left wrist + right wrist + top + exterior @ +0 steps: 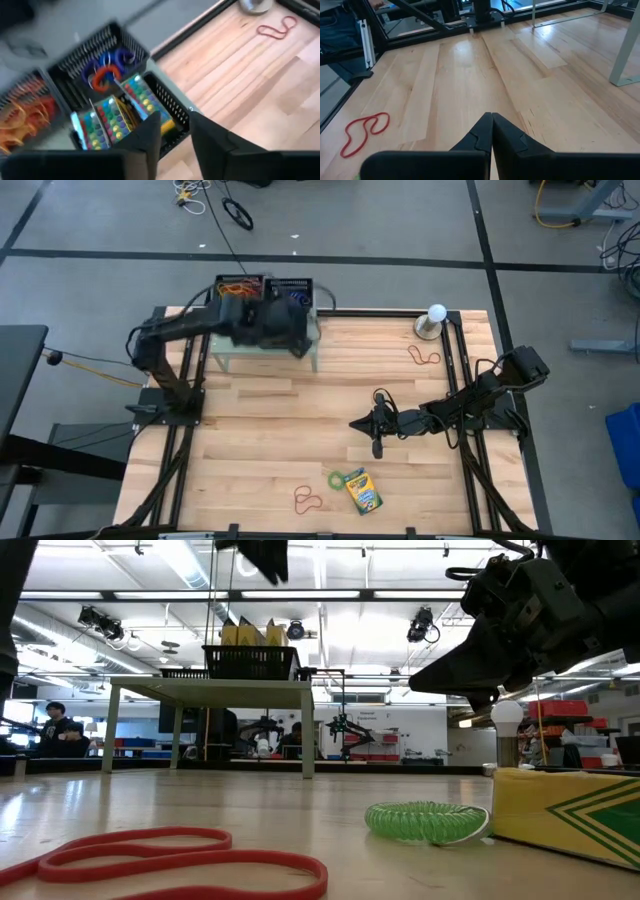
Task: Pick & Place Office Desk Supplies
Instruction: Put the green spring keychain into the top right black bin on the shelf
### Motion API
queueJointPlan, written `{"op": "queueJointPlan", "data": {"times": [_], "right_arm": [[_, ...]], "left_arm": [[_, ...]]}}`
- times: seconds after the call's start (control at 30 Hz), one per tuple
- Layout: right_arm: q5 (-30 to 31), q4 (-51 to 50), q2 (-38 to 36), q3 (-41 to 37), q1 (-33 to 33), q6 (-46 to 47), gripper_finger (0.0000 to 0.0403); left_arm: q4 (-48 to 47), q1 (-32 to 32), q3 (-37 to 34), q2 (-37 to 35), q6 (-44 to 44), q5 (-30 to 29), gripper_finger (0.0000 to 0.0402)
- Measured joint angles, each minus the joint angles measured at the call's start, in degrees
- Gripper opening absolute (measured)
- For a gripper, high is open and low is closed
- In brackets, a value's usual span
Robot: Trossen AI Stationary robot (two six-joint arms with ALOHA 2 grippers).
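Note:
My left gripper (pixel 174 119) hovers open above the black mesh trays on the pale green shelf (pixel 225 350) at the table's far edge, with nothing between its fingers. Below it, one tray (pixel 165 97) holds crayon boxes (pixel 112 117). Another (pixel 107 45) holds blue, purple and orange coil wristbands, and a third (pixel 25 112) holds orange bands. My right gripper (pixel 376 426) rests shut, low over the table right of centre. A crayon box (pixel 362 490), a green coil (pixel 335 478) and a red band (pixel 306 500) lie flat near the front edge.
A white ball on a grey stand (pixel 436 313) stands at the far right corner, with a red band (pixel 423 357) lying beside it. Bare wood stretches between the shelf and the items at the front. People stand in the room beyond the table (pixel 55 725).

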Motion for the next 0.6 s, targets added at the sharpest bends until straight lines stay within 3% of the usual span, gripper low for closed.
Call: {"op": "queueJointPlan", "data": {"times": [0.23,0.43,0.6], "right_arm": [[0.0,0.2,0.0,0.0,0.0,-1.0,0.0011],[0.0,0.3,0.0,0.0,0.0,1.4,0.0011],[-0.2,0.3,0.0,0.0,0.0,2.6,0.0011]], "left_arm": [[4.6,-15.6,-10.0,-0.4,1.4,-13.4,0.0046],[26.0,-22.5,-27.4,-0.4,5.7,-15.4,0.0006],[53.7,-24.9,-43.3,-0.4,13.0,-10.0,0.0006]]}}
